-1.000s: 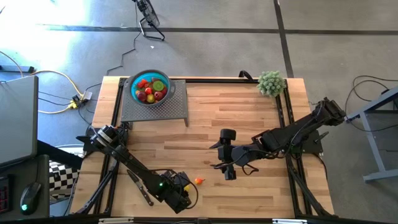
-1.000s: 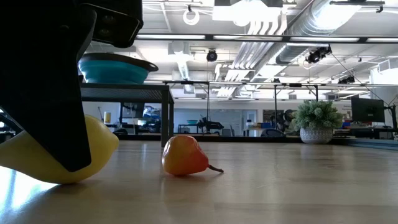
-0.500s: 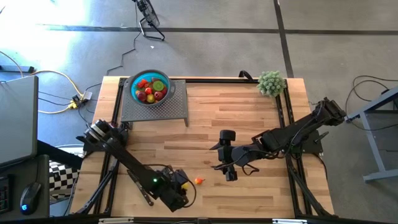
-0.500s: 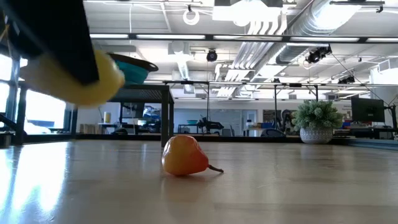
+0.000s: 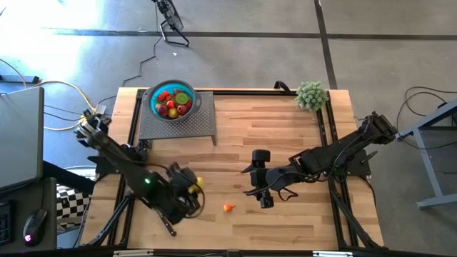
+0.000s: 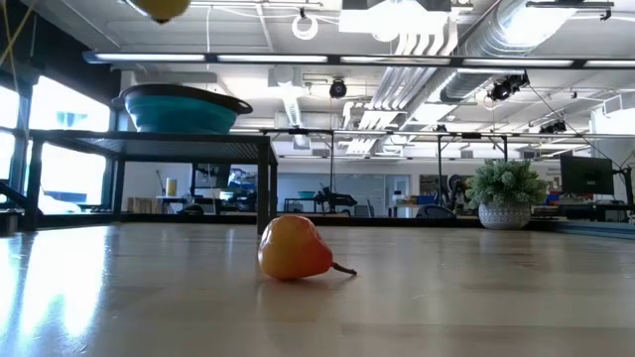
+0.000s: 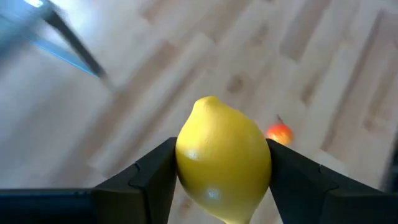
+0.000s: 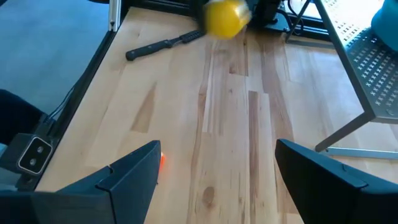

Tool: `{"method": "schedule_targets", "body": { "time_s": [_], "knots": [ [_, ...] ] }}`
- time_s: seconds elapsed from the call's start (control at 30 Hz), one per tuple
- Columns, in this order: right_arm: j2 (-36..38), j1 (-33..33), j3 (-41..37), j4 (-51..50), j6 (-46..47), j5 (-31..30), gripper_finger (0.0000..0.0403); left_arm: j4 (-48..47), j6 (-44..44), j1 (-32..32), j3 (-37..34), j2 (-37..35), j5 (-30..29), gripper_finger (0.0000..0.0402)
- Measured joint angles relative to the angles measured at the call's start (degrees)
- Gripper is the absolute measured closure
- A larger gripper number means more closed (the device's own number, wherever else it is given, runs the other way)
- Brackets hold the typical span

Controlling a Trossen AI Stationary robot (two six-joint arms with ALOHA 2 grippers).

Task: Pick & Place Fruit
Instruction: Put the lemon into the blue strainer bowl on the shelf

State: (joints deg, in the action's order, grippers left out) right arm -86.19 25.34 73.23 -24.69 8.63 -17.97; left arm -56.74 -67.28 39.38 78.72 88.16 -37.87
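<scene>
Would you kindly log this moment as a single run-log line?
left gripper: shut on lemon, lifted above table | right gripper: open, empty, mid-table | orange fruit: on table

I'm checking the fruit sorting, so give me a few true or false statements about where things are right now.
1. The left gripper holds a yellow lemon between its fingers. True.
2. The right gripper is shut on the orange fruit. False: its fingers are open and empty, and the orange fruit lies loose on the table.
3. The teal bowl already has several fruits in it. True.
4. The black-handled knife lies inside the bowl. False: it lies on the table top.
5. The bowl sits on a raised grey rack at the table's far left corner. True.
</scene>
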Motion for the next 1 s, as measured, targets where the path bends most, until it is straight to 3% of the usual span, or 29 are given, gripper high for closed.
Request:
{"method": "schedule_targets", "body": {
  "time_s": [0.27, 0.43, 0.77, 1.0],
  "knots": [
    [0.0, -0.1, 0.0, 0.3, -3.8, -3.8, 0.0094, -12.9, 0.0, -1.4, 0.0, -11.5, -12.5, 0.0194],
    [0.0, -2.2, 0.0, 0.5, -5.4, -7.1, 0.0094, -20.1, 0.8, -5.6, 0.0, -18.3, -16.9, 0.0194],
    [0.0, -8.3, 0.0, 0.4, -5.5, -7.2, 0.0094, -26.4, 9.2, -22.6, 0.0, -28.3, -21.7, 0.0194],
    [0.0, -11.6, 0.0, 0.4, -5.5, -7.2, 0.0094, -26.2, 13.8, -36.2, 0.0, -29.7, -21.7, 0.0194]
  ]
}}
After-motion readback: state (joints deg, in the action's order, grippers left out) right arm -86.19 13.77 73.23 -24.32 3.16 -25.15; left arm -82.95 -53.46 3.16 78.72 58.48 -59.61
